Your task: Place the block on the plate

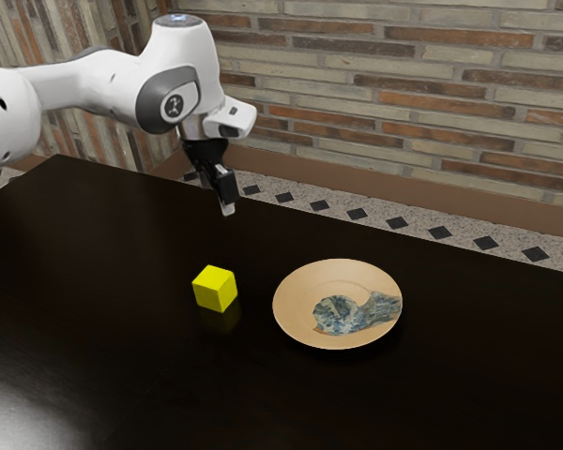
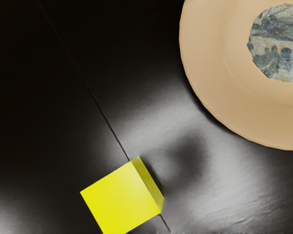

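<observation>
Yellow block (image 1: 214,288) sits on the dark table (image 1: 122,356), near the tan plate (image 1: 296,300) but not touching it, toward the exterior view's left. The gripper (image 1: 227,207) hangs up above the table. I can't tell if it is spread or pressed together.

The exterior view slants down from beside the arm (image 1: 89,84); the wrist view, nearer, faces steeply down; the 2 share desk (image 1: 103,253), block (image 1: 213,289), plate (image 1: 296,298).

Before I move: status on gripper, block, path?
Gripper up over the table, clear of the block. Block on the table, beside the plate, not touching it. Nothing seen between gripper and block.
</observation>
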